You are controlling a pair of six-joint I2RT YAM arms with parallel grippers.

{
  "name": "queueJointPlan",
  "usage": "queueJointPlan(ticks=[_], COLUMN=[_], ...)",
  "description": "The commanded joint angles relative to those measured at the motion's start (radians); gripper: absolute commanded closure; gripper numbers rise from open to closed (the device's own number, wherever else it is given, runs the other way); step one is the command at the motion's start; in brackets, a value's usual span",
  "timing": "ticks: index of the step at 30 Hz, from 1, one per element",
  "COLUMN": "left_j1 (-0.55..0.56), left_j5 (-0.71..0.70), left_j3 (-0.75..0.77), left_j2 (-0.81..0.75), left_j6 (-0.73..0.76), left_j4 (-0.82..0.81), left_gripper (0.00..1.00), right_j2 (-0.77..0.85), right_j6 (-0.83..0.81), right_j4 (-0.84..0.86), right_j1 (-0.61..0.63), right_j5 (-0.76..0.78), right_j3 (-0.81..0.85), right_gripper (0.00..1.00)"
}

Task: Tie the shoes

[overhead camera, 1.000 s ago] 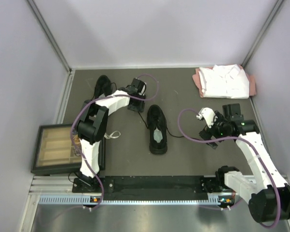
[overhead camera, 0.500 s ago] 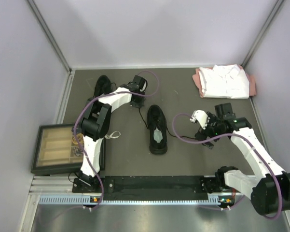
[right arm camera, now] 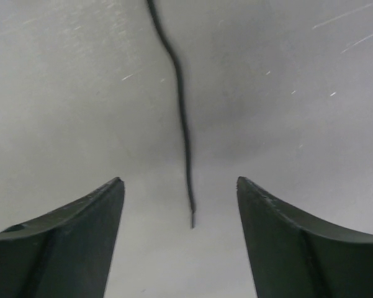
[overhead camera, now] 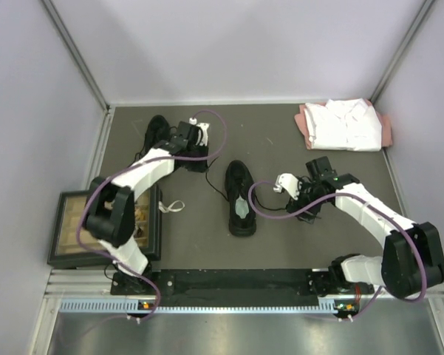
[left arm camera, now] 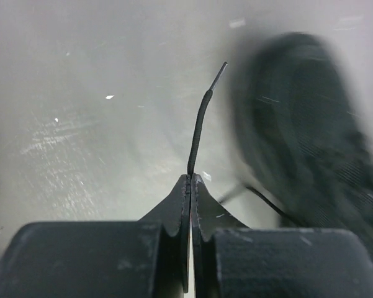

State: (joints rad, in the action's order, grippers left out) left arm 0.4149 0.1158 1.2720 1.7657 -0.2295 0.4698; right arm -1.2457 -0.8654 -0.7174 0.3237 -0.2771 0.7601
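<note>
One black shoe (overhead camera: 240, 198) with a pale grey insole lies mid-table. The other black shoe (overhead camera: 156, 133) lies at the back left. My left gripper (overhead camera: 196, 160) is between the two shoes. In the left wrist view it (left arm camera: 191, 177) is shut on a thin black lace (left arm camera: 199, 124) whose tip sticks out past the fingertips, with a blurred shoe (left arm camera: 304, 136) to the right. My right gripper (overhead camera: 304, 203) is right of the middle shoe. In the right wrist view it (right arm camera: 180, 181) is open, with a lace end (right arm camera: 181, 118) lying on the table between its fingers, untouched.
A folded white shirt (overhead camera: 344, 124) on a pink cloth lies at the back right. A dark-framed tray (overhead camera: 85, 228) sits at the left edge. A small white loop (overhead camera: 174, 206) lies near it. Grey walls close in the back and sides.
My left arm has swung its elbow left and down, and the gripper shifted slightly left. My right gripper has moved left toward the middle shoe.
</note>
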Motion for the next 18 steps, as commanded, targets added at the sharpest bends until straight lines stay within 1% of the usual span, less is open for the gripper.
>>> queueJointPlan(ticks=[1,3,4,7,12,15,17,18], left_j1=[0.001,0.002,0.002,0.002,0.002,0.002,0.002,0.002], left_j5=[0.146,0.173,0.195,0.234,0.295,0.340,0.346,0.349], left_j3=[-0.106,-0.137,-0.164,-0.207,-0.284,-0.322,-0.341,-0.348], left_j2=[-0.178,-0.225,-0.242,-0.305,-0.426,-0.477,-0.509,-0.518], left_j6=[0.032,0.035,0.038,0.041,0.059,0.079,0.091,0.099], left_j4=[-0.131,-0.149,-0.155,-0.180,-0.250,-0.258,-0.252,-0.252], left_gripper=[1.00,1.00,1.00,1.00,1.00,1.00,1.00,1.00], right_j2=[-0.034,-0.069,-0.084,-0.129,-0.158,-0.191,-0.216,-0.227], right_j6=[-0.027,-0.024,-0.012,-0.007,0.000,0.009,0.020,0.041], right_j4=[0.110,0.133,0.137,0.151,0.193,0.252,0.265,0.259], right_j1=[0.025,0.023,0.023,0.026,0.040,0.061,0.067,0.067], right_j5=[0.016,0.022,0.023,0.024,0.029,0.061,0.072,0.067], right_j3=[-0.007,-0.001,0.001,0.002,-0.044,-0.082,-0.087,-0.079], right_gripper=[0.32,0.35,0.40,0.46,0.46,0.53,0.65,0.72])
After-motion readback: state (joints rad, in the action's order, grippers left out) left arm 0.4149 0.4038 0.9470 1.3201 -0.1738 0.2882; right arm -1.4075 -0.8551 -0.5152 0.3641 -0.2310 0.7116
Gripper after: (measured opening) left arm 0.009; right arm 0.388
